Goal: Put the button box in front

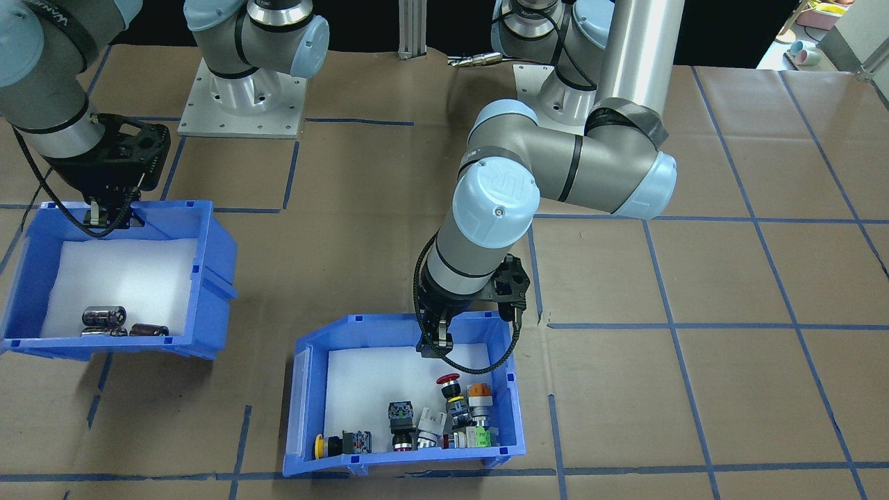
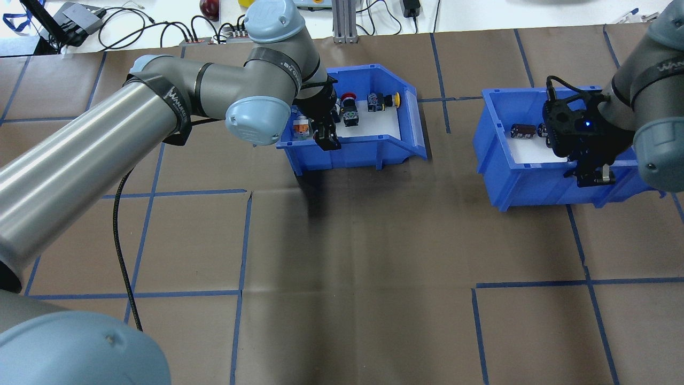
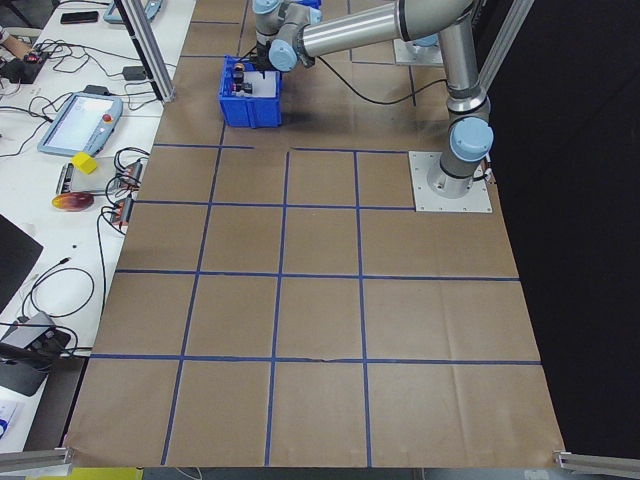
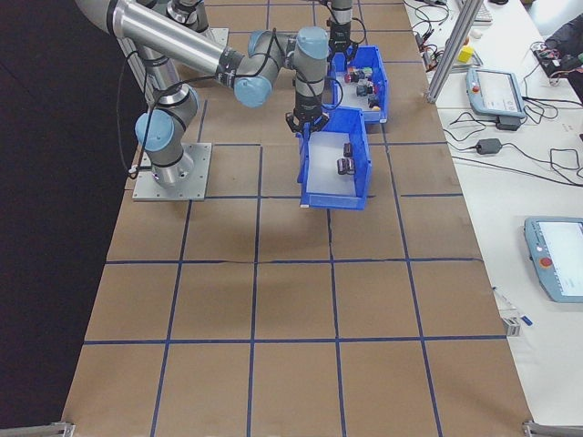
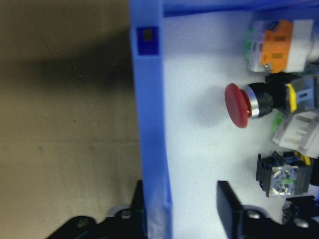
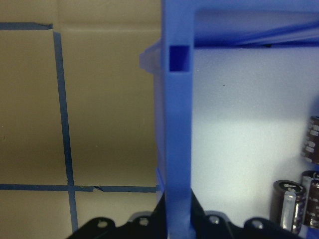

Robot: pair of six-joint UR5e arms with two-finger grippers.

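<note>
While both grippers straddled bin walls, button box (image 1: 410, 396) sat flat.
Left gripper (image 1: 435, 342) jaws wide; right gripper (image 2: 592, 176) clamped second bin (image 1: 114, 278), tilted.

button box (image 1: 406, 396) blue, white liner – red mushroom button (image 5: 238, 105) | table (image 2: 374, 256) brown, blue grid
</note>
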